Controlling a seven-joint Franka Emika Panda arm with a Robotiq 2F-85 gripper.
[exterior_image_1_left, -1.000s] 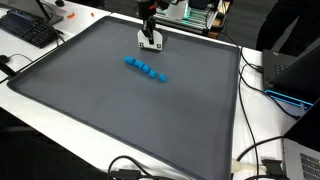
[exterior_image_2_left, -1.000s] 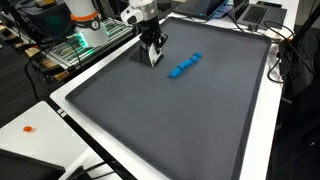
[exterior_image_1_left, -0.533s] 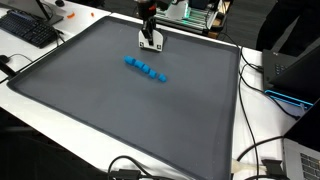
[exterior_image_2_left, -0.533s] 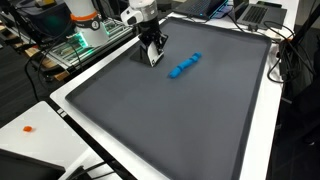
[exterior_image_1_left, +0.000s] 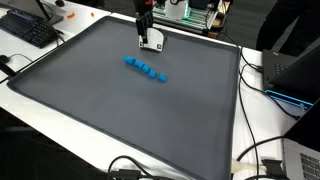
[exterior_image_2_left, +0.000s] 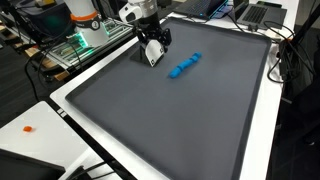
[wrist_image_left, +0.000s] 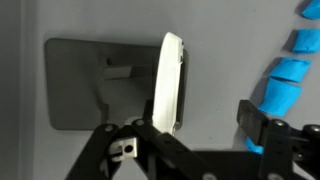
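My gripper (wrist_image_left: 205, 126) stands open low over the far part of a dark grey mat (exterior_image_1_left: 120, 110). A thin white piece (wrist_image_left: 168, 85) stands on edge there, close against one finger (wrist_image_left: 150, 132), with a wide gap to the opposite finger. Both exterior views show the gripper (exterior_image_1_left: 150, 38) (exterior_image_2_left: 153, 52) right above the white piece (exterior_image_1_left: 152, 44) (exterior_image_2_left: 150, 59). A short row of blue blocks (exterior_image_1_left: 146, 69) (exterior_image_2_left: 184, 66) (wrist_image_left: 285, 80) lies on the mat just beside it, behind the other finger in the wrist view.
The mat lies on a white table (exterior_image_1_left: 250, 120). Off the mat there are a black keyboard (exterior_image_1_left: 30, 30), a laptop (exterior_image_1_left: 292, 70), cables (exterior_image_1_left: 262, 160), lit electronics (exterior_image_2_left: 80, 40) behind the arm, and a small orange item (exterior_image_2_left: 29, 128).
The jaws have gone from shut on the white piece to wide apart. The white piece stays standing on the mat and the blue row has not moved.
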